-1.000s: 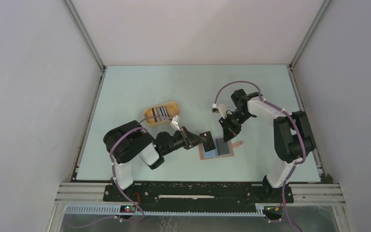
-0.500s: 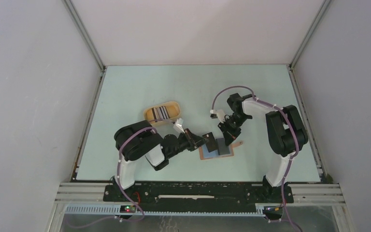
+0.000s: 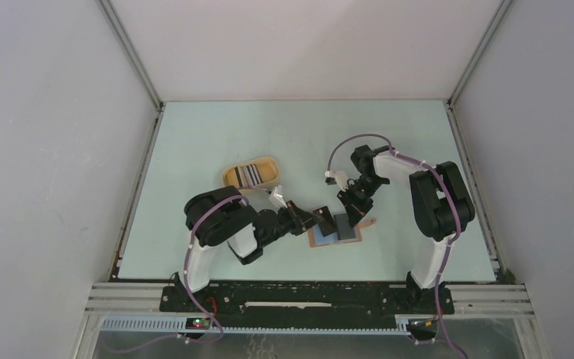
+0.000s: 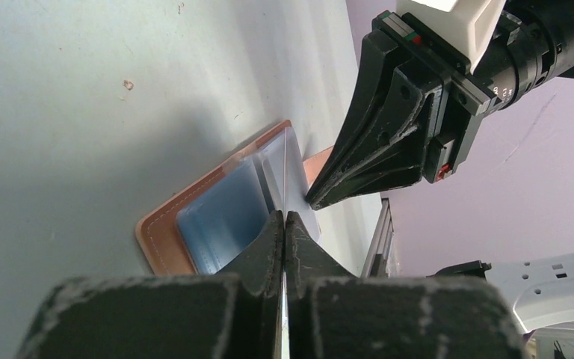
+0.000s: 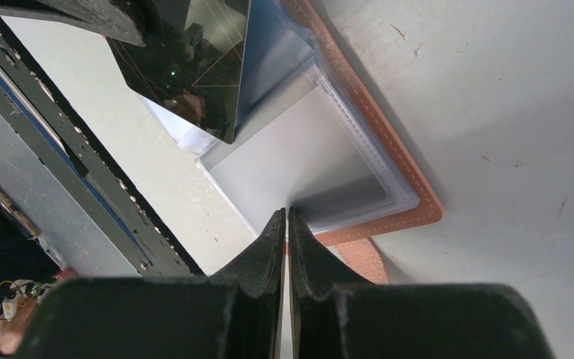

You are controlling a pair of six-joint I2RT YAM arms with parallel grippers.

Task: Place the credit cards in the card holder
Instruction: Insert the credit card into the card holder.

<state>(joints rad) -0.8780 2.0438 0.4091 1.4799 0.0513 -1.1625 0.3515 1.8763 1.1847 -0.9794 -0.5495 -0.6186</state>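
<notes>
Card holder (image 3: 344,232) lies open on the surface (image 3: 217,134), between both arms. Left gripper (image 4: 285,221) squeezes a dark credit card (image 5: 194,67) just over it. Right gripper (image 5: 288,217) is almost closed at the clear pocket (image 5: 306,149) edge. Next, I think, slide the card in gently and straight.

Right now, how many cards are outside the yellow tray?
1: a dark card pinched in the left tool, at the open card holder. Others may be hidden in its sleeves.

left pincer (image 3: 315,218) gripping dark card (image 3: 325,219), open card holder (image 3: 342,232)
</notes>
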